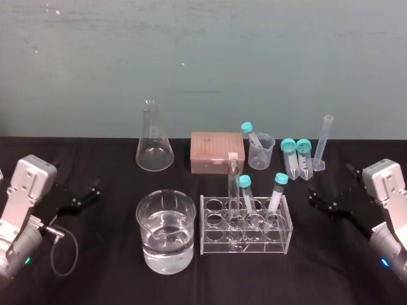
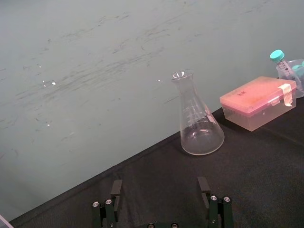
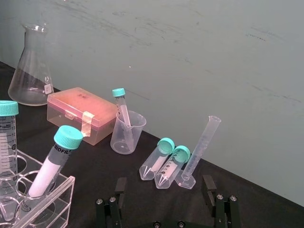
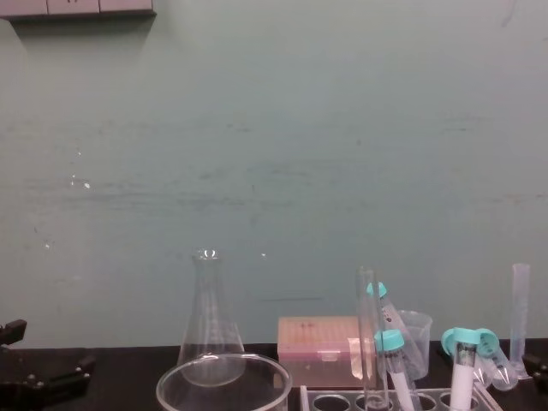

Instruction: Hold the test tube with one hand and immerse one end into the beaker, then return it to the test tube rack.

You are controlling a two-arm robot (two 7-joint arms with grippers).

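Presently: beaker (image 1: 145, 219), front left on the table (image 1: 108, 159), partly filled with clear liquid. Test tube rack (image 1: 205, 222) just beside it, holding the test tube (image 1: 233, 187) upright and uncapped, plus two teal-capped tubes (image 1: 245, 190). Plastic cup (image 1: 266, 157) behind holds one capped tube, leaning. Flask (image 1: 154, 152) looks empty. Contents of the test tube: cannot tell. Chest view cuts beaker and rack off low down. My left hand (image 1: 94, 189) and right hand (image 1: 315, 196) sit well apart at either side, jaws spread, grasping nothing.
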